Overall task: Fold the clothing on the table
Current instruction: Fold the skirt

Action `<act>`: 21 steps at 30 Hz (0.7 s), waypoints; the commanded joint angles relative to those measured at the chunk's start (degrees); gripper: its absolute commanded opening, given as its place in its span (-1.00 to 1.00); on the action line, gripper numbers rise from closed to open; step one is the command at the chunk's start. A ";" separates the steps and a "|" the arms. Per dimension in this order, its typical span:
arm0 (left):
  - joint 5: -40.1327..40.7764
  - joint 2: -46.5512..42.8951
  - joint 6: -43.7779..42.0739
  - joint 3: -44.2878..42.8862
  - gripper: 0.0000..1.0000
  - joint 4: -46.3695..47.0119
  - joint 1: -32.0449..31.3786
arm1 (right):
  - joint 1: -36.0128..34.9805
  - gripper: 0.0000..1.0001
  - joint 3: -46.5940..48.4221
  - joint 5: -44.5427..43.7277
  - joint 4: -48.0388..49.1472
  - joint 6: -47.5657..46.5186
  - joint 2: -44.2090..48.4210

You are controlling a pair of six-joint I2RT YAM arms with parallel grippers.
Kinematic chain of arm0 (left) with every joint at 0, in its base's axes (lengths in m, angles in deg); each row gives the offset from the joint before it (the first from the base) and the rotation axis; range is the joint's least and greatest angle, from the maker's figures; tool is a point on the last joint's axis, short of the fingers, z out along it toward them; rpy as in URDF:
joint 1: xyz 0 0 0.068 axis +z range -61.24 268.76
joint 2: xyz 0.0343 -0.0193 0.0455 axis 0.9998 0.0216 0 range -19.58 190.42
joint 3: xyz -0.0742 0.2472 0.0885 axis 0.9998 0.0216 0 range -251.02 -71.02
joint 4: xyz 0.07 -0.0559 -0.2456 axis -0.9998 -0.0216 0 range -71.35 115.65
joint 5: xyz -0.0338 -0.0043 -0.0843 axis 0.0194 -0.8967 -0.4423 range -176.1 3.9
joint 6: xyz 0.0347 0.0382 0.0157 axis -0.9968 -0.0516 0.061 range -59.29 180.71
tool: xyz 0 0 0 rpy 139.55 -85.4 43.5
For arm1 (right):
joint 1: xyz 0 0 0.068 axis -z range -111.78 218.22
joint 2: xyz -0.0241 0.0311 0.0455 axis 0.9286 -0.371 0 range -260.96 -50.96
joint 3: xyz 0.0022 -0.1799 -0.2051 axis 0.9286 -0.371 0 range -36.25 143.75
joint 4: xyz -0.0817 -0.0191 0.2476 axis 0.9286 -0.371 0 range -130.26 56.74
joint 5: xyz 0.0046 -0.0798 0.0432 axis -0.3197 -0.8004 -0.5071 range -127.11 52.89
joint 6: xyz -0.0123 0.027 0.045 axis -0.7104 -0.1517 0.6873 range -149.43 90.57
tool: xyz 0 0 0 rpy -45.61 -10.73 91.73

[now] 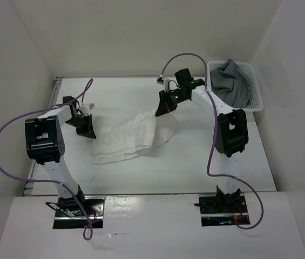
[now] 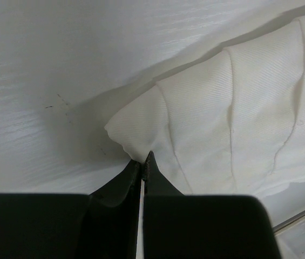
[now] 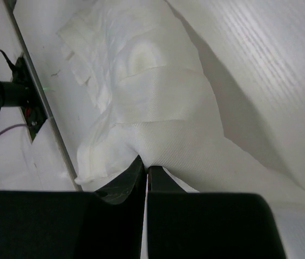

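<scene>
The clothing (image 1: 128, 137), a white pleated skirt, lies stretched across the middle of the table (image 1: 206, 167). My left gripper (image 1: 87, 129) is shut on its left corner; in the left wrist view the fingertips (image 2: 143, 162) pinch the pleated cloth (image 2: 222, 124) just above the tabletop. My right gripper (image 1: 160, 109) is shut on the skirt's right end and holds it lifted off the table. In the right wrist view the fabric (image 3: 163, 102) hangs away from the closed jaws (image 3: 146, 168) toward the far end.
A white mesh basket (image 1: 255, 91) at the back right corner holds a grey garment (image 1: 233, 81). A metal rail (image 1: 52, 97) runs along the table's left edge. White walls enclose the back and sides. Purple cables loop from both arms.
</scene>
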 commanded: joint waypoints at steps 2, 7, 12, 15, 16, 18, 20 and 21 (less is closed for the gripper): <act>-0.86 0.72 -3.25 1.81 -1.00 0.00 -0.02 | 1.60 -1.00 7.07 -0.36 4.79 5.15 -1.85; -1.38 0.19 -3.25 1.81 -1.00 0.00 -0.02 | 2.74 -0.34 12.34 -5.46 8.84 11.67 -7.12; -1.38 -0.33 -3.25 2.34 -1.00 0.00 -0.02 | 2.74 0.13 14.04 -12.32 6.73 11.06 -10.56; -1.38 -0.86 -3.25 2.34 -1.00 0.00 -0.02 | 2.74 0.13 9.83 -12.33 6.73 10.45 -8.81; -1.38 -0.86 -3.25 2.34 -1.00 0.00 -0.02 | 2.74 0.13 8.51 -11.72 6.73 9.83 -6.98; -0.86 -0.86 -3.25 2.34 -1.00 0.00 -0.02 | 2.74 0.10 4.13 -9.78 6.03 8.17 -3.90; -0.86 -0.86 -3.25 2.34 -1.00 0.00 -0.02 | 2.74 0.01 -0.62 -8.64 5.50 7.02 -1.52; -0.86 -0.86 -3.25 2.34 -1.00 0.00 -0.02 | 2.74 0.01 -2.39 -8.63 5.50 6.49 -0.29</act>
